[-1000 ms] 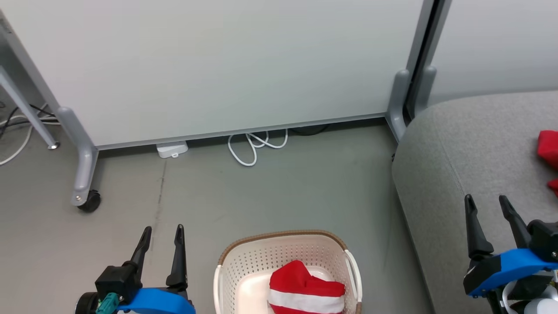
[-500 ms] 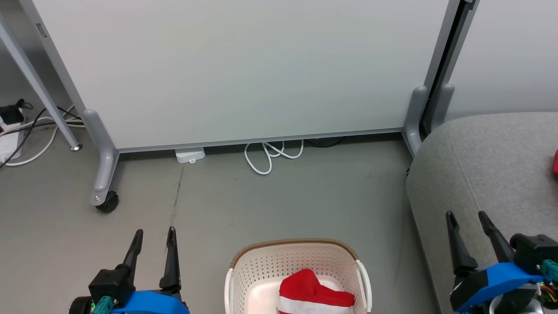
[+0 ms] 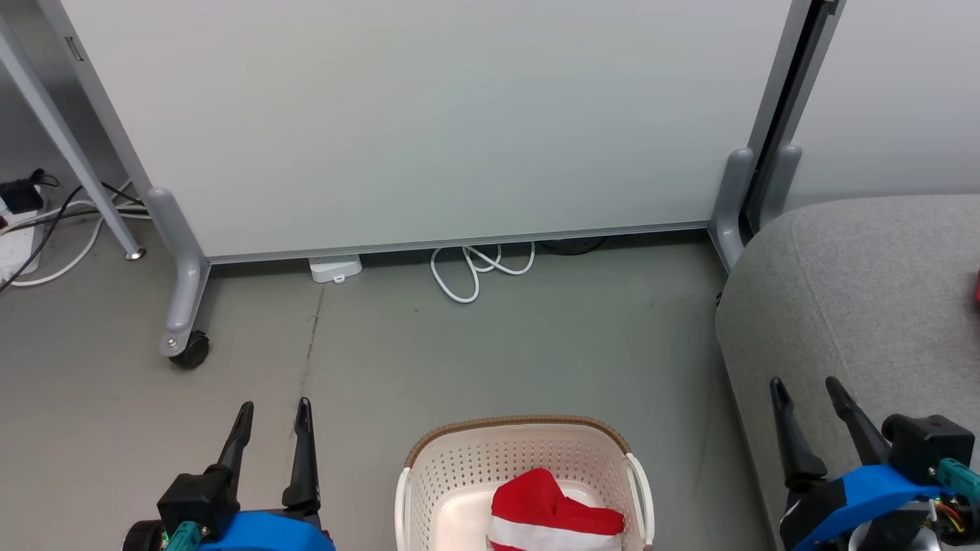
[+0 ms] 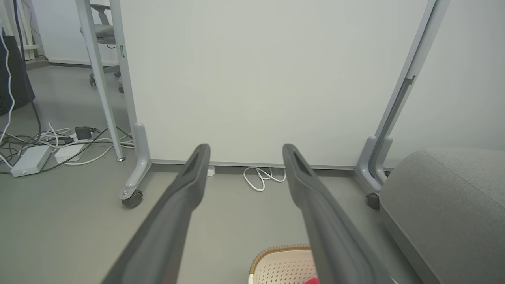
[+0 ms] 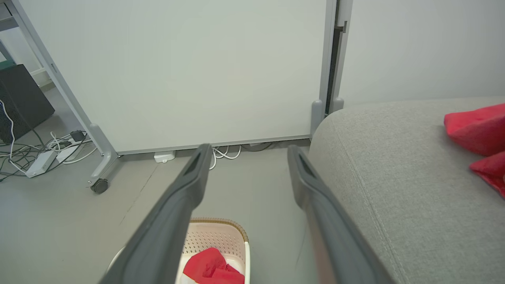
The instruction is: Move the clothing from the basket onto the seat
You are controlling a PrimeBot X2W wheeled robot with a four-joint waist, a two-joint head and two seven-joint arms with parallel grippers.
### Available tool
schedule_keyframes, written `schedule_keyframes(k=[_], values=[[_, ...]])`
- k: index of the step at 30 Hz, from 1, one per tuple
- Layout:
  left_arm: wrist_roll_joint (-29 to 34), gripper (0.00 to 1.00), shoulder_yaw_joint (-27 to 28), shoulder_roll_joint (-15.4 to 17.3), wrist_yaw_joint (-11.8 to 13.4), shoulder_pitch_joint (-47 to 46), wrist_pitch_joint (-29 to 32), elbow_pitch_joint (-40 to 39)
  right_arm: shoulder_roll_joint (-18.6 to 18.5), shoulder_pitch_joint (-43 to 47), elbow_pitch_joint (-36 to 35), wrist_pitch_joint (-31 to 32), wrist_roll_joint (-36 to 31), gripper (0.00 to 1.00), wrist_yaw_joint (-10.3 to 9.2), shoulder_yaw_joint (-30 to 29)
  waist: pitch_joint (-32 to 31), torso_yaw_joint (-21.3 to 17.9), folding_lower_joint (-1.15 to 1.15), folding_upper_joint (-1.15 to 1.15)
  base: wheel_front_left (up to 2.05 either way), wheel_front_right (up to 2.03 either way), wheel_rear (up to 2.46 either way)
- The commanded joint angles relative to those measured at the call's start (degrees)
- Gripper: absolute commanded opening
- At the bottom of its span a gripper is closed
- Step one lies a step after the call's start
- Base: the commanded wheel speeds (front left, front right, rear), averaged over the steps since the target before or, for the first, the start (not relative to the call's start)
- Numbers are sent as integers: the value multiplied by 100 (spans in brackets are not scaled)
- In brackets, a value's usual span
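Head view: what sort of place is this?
Probably an office or lab corner: white partition panels on grey castored legs, a large grey woven-fabric sofa, loose white cables on the grey floor.

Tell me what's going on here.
A two-armed robot is clearing clothing from a small cream perforated plastic basket on the floor onto a large grey fabric sofa. A red garment with a white band lies in the basket; red cloth already lies on the sofa. The left pincer and right pincer are open and empty.
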Motion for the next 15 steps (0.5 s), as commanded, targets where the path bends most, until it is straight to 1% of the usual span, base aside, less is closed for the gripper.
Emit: schedule_keyframes(k=[1, 8, 15], values=[[14, 100, 4, -5, -11, 53, -15, -18, 6, -31, 7, 14, -4, 100, 3, 7, 17, -7, 0, -1, 0, 0, 0], [-22, 100, -97, -21, -13, -54, -15, -8, 6, -215, 31, -49, 87, 100, 3, 93, 173, -19, 0, -1, 0, 0, 0], [-29, 100, -294, -19, -13, -342, -15, 42, 3, -528, -135, -75, 64, 100, 2, 191, 699, -165, 0, -1, 0, 0, 0]])
